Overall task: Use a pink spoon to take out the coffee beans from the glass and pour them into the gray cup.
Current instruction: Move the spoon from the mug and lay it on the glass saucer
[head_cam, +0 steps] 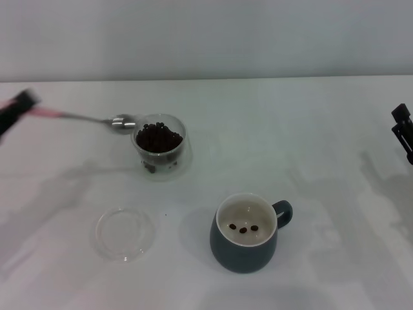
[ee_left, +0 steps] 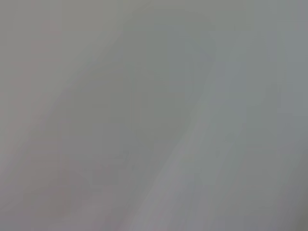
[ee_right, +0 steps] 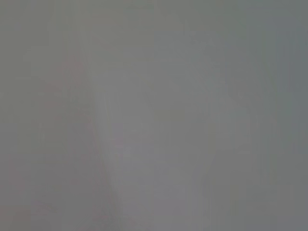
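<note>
Now the left hand point(head_cam: 18, 106) grips the spoon point(head_cam: 97, 119) by its handle, bowl at the glass point(head_cam: 160, 147) rim; a clumsy dip could tip it, spilling beans point(head_cam: 158, 137).

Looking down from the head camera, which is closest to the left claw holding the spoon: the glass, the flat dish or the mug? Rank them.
1. Glass, by the spoon's bowl, nearest the left claw.
2. Dish, front left.
3. Mug, front centre, farthest.

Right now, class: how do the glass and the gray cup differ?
The glass is clear and handleless; the gray cup is opaque with a loop handle. The glass is smaller. It is packed with coffee beans; the gray cup holds three. Both stand upright.
</note>
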Robot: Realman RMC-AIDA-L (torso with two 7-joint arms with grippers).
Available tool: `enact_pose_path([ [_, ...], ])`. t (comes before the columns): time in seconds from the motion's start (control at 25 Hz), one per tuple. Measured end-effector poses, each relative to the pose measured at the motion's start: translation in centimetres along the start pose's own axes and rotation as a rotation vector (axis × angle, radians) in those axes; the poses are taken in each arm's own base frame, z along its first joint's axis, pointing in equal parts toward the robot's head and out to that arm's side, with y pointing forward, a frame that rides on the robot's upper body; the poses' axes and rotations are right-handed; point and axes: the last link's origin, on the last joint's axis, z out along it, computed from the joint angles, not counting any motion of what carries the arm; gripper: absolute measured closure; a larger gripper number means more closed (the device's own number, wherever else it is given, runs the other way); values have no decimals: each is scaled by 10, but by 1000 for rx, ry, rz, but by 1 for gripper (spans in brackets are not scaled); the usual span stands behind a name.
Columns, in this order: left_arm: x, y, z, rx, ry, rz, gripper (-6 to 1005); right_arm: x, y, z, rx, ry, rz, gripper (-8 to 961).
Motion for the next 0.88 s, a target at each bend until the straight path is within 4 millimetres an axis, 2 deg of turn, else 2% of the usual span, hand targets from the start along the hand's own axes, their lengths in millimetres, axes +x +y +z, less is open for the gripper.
enact_pose_path([
  [0.28, -20, -33, -88, 285, 57, -342, 869, -5, 0, 15, -20, -16, -25, 93],
  [0.36, -24, -36, -96, 313, 42, -374, 869, -5, -2, 17, -20, -13, -34, 93],
  [0.6, -34, -37, -89, 319, -65, -395, 869, -5, -2, 21, -22, -10, -39, 93],
  [0.88, -46, -44, -63, 332, -203, -382, 869, -4, -1, 24, -25, -2, -37, 93],
])
